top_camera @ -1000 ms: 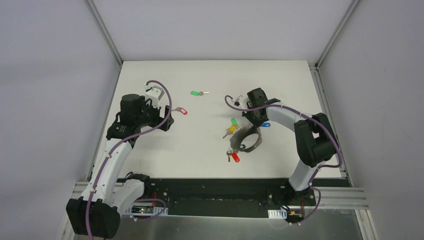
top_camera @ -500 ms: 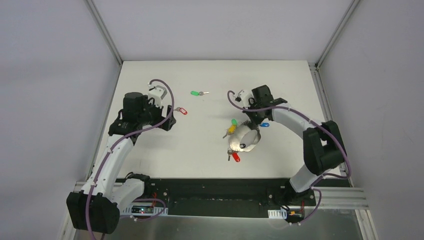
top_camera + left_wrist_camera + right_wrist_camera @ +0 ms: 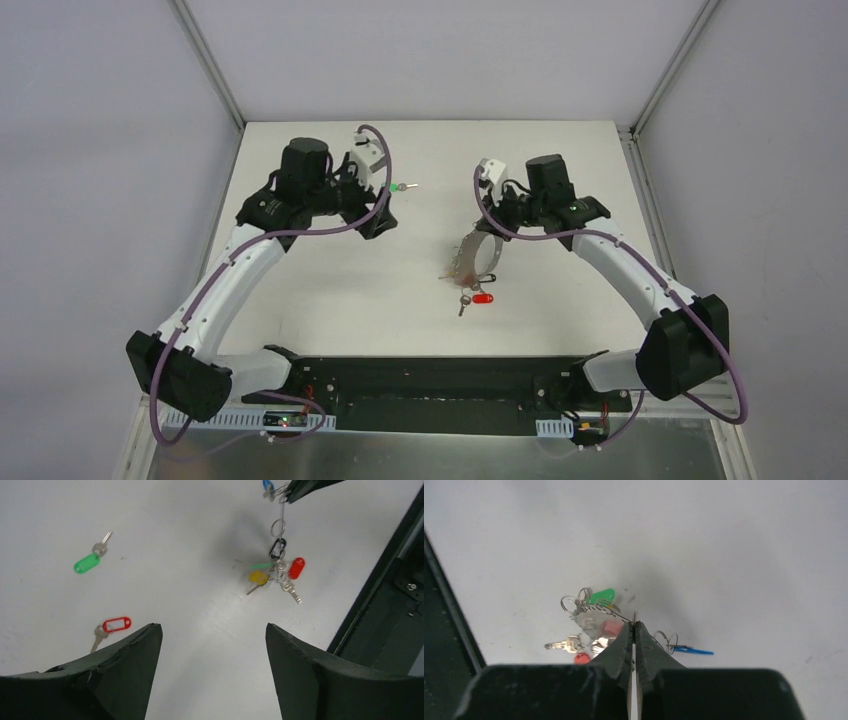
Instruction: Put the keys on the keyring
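Both arms are reaching farther out over the surface [image 3: 330, 290] than a second ago. Where the keyring [image 3: 283, 511] was lying flat, it is now hanging upright from the right hand [image 3: 634, 630], clear of the surface, with its threaded keys sliding down into a bunch at the bottom. The left arm is swinging away from the left edge toward the middle and is now looming over the two loose keys.

For the task, this is looking like a set-up for the next threading: the ring is being presented in the air, and two keys are still waiting to go on it.

The right hand is squeezing its tips fully together on the thin wire at the top of the loop. A blue-tagged key [image 3: 693, 651] is hanging just beside that pinch. Lower down, the yellow tag [image 3: 258, 577], the red tag [image 3: 296, 568] and a green tag are dangling together in the bunch.

The left hand [image 3: 212, 630] is holding its fingers [image 3: 142, 650] wide apart, gripping and touching nothing. Below it, the green-tagged key [image 3: 87, 562] and the key with the red-rimmed tag [image 3: 116, 625] are lying flat on the surface, near each other and well apart from the hanging ring. The red-rimmed one is sitting just beyond the left finger's tip, but the hand seems headed for the hanging ring.
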`<control>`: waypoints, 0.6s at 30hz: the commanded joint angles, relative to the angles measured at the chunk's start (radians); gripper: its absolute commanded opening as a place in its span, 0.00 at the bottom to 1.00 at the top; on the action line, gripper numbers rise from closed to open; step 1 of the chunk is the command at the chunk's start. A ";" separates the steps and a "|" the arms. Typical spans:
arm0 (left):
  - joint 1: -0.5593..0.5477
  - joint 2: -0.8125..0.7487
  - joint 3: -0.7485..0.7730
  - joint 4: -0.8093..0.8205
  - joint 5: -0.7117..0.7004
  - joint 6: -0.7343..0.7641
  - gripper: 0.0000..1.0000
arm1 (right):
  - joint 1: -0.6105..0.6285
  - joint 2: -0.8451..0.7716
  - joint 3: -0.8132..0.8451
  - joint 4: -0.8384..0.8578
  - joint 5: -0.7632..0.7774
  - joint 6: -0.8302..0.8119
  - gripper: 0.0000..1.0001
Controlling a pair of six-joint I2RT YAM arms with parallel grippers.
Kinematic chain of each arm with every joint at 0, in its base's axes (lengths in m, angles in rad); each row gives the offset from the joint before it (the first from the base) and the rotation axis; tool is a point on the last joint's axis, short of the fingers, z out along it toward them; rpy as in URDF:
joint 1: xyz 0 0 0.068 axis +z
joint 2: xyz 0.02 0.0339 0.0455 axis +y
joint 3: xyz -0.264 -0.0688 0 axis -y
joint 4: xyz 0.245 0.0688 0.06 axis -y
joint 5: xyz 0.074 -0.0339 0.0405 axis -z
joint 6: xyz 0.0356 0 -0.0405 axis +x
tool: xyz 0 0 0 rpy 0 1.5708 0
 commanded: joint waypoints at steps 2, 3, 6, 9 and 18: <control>-0.077 0.092 0.177 -0.048 0.170 0.016 0.77 | 0.017 -0.016 0.128 -0.047 -0.329 0.044 0.00; -0.087 0.106 0.192 -0.039 0.188 0.005 0.77 | 0.019 -0.015 0.137 -0.050 -0.377 0.060 0.00; -0.117 0.137 0.207 -0.001 0.255 -0.028 0.74 | 0.022 -0.017 0.143 -0.026 -0.479 0.125 0.00; -0.154 0.153 0.189 0.057 0.286 -0.061 0.67 | 0.026 -0.018 0.123 0.034 -0.565 0.203 0.00; -0.217 0.165 0.124 0.154 0.346 -0.083 0.45 | 0.026 -0.008 0.066 0.252 -0.685 0.466 0.00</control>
